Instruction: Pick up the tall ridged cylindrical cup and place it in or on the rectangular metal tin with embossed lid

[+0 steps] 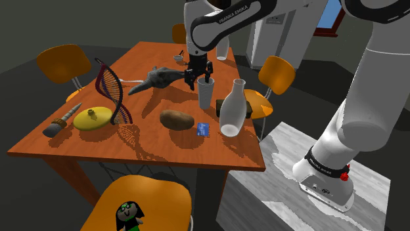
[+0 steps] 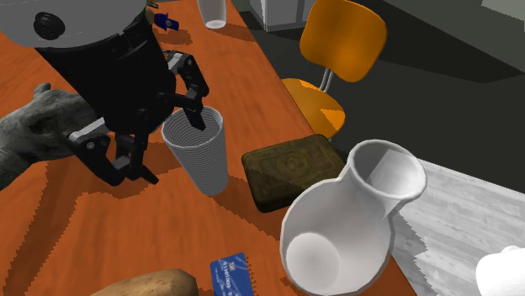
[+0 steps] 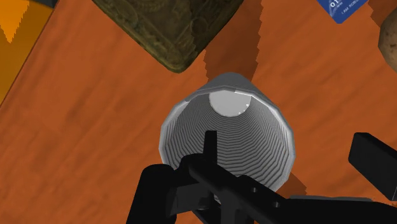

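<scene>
The tall ridged grey cup [image 1: 206, 92] [image 2: 199, 154] [image 3: 226, 137] stands upright on the orange table. My gripper [image 1: 199, 77] [image 2: 162, 134] [image 3: 292, 159] hovers at its rim, open. One finger [image 3: 209, 149] hangs over the cup's mouth and the other [image 3: 375, 167] is outside the wall; neither clasps it. The dark embossed rectangular tin [image 2: 294, 170] [image 3: 170, 25] [image 1: 249, 109] lies flat just beside the cup, toward the table edge.
A white carafe [image 1: 231, 109] [image 2: 345, 225] stands close to the tin. A blue card [image 2: 231, 276] [image 3: 343, 7], a potato [image 1: 177, 119] and a grey animal figure [image 2: 34, 134] lie around the cup. Orange chairs [image 2: 341, 42] ring the table.
</scene>
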`<action>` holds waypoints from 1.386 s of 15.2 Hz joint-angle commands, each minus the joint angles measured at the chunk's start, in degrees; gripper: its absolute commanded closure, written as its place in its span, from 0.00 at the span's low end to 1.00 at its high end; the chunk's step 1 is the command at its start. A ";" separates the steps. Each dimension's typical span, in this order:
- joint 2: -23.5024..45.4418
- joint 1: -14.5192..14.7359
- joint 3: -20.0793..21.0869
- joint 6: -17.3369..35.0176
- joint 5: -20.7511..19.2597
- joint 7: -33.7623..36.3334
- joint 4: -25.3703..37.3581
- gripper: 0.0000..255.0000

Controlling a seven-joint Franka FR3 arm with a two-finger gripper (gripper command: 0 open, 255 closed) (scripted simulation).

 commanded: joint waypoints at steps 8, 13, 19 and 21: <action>0.02 0.01 0.00 0.02 0.00 0.01 0.00 1.00; 0.02 0.01 0.00 0.04 -0.01 0.02 -0.01 1.00; -1.63 -0.02 0.10 -4.16 0.47 -0.53 2.58 1.00; -2.10 -0.03 0.13 -5.58 0.61 -0.70 3.55 1.00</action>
